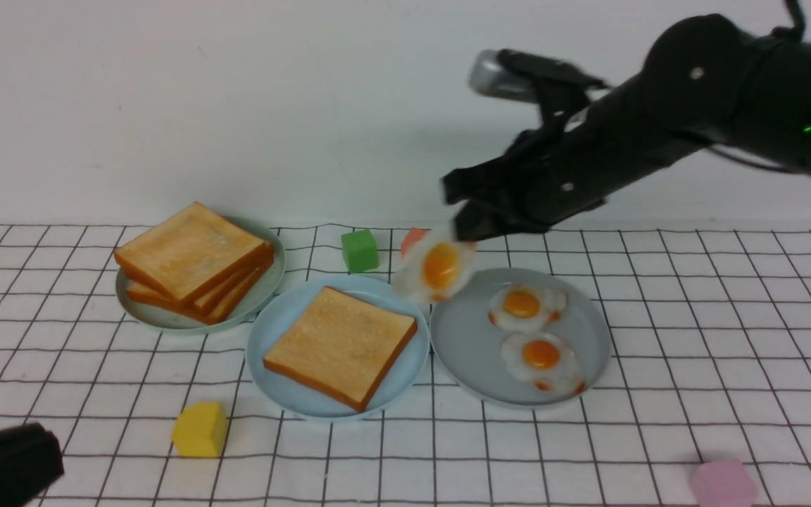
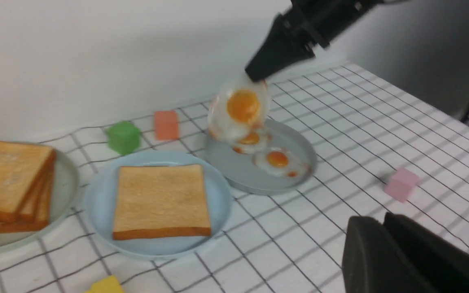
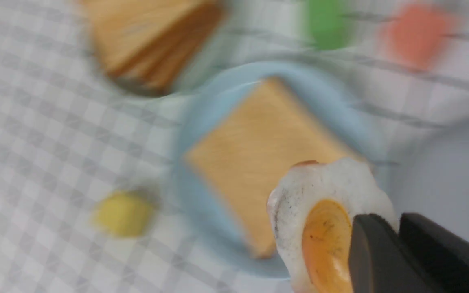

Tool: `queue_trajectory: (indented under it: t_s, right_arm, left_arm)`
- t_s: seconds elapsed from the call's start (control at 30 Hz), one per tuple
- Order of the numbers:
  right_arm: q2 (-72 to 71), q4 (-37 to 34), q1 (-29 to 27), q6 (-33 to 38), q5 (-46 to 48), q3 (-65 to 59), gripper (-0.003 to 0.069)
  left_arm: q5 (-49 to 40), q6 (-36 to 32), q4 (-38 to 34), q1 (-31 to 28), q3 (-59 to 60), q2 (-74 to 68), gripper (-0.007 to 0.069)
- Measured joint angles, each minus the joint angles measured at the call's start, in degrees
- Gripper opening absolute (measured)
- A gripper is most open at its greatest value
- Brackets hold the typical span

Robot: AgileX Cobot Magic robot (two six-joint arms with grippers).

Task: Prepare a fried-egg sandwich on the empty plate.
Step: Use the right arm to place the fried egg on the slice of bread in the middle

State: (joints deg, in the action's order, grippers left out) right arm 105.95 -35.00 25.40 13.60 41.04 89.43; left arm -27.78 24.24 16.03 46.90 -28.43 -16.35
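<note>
Gripping an egg (image 1: 439, 267) in my right fingers (image 1: 469, 222), left fingers (image 2: 364, 252) closed, toast (image 1: 341, 345) already on the plate (image 1: 272, 331); egg, top slice (image 1: 191, 250) remain.

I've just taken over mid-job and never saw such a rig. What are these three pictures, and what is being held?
This is a robot with two black arms, each ending in a hand. The wide picture looks forward from between the arms; the other two come from cameras on the left and right wrists. On the checked cloth lie a sky-blue plate with one toast slice, a pale green plate with a toast stack, a grey plate with two fried eggs, and a green block, salmon block, yellow block and pink block. The right hand is shut on a third fried egg, raised near the blue and grey plates. The left hand is shut and empty, raised at the near left.
</note>
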Motion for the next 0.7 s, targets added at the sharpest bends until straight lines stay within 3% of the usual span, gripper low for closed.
queue_trajectory:
  t_s: [0.33,0.47,0.7]
  right_arm:
    - [14.6,-32.3,1.9,18.5,-8.2,0.0,0.0077]
    - [18.0,-38.3,1.9,22.3,-10.8,0.0,0.0077]
    - [19.4,-40.5,0.9,23.4,-13.1,0.0,0.0113]
  left_arm:
    - [0.1,18.0,15.5,0.0,0.0,0.0,0.0059]
    - [0.2,19.4,17.0,0.0,0.0,0.0,0.0060]
    - [0.2,19.7,17.5,0.0,0.0,0.0,0.0065]
